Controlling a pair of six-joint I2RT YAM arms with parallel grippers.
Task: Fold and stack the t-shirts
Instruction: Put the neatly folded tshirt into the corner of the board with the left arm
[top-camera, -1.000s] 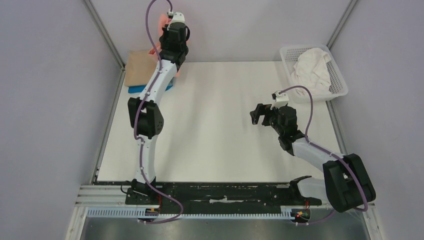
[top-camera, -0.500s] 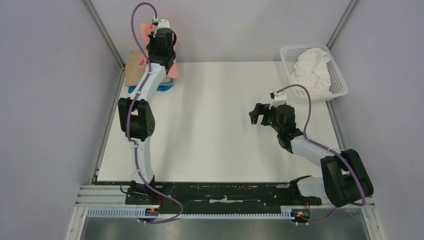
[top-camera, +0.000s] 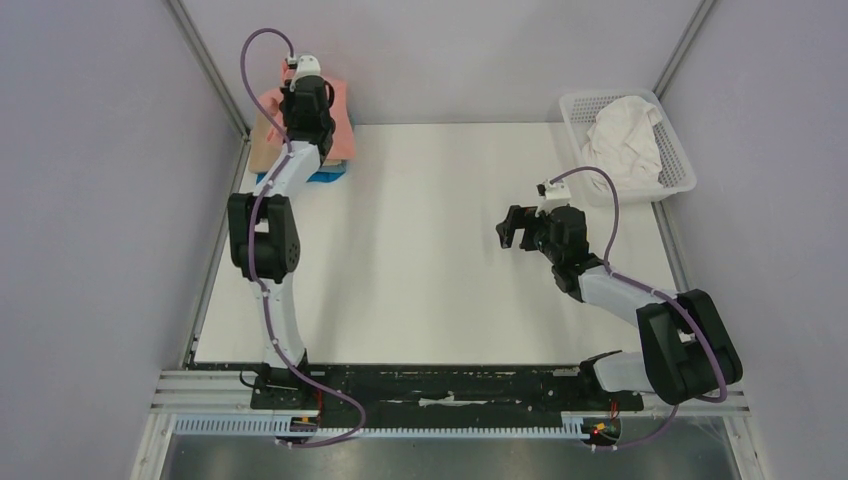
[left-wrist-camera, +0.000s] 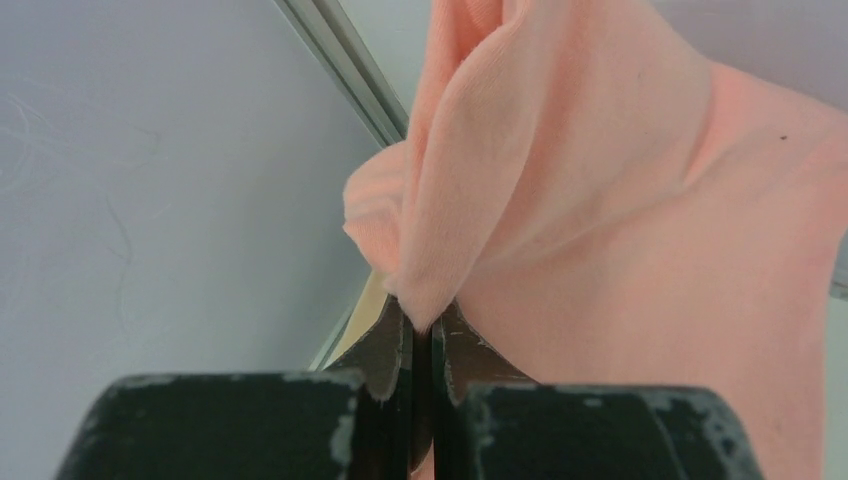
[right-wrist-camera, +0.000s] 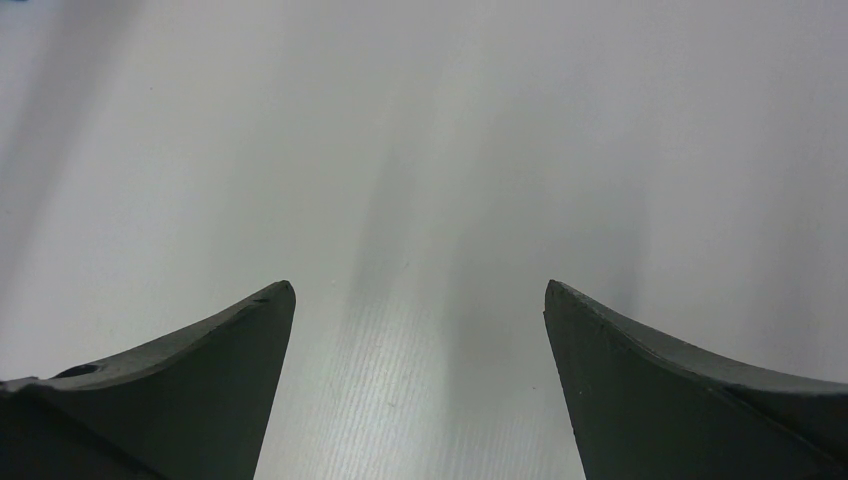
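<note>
In the upper left of the top view, a tan shirt (top-camera: 260, 148) lies on a blue shirt (top-camera: 328, 176), which looks like a stack already begun. The left end effector (left-wrist-camera: 430, 345) is pressed together on a fold of the pink shirt (left-wrist-camera: 600, 200), holding it over that stack. This shirt seems close to being placed but has not been let go. The basket (top-camera: 680, 165) at the upper right holds a crumpled white shirt (top-camera: 625, 135), which likely remains to be folded. The right end effector (right-wrist-camera: 418, 290) is spread and holds nothing, above the bare table (top-camera: 430, 290).
</note>
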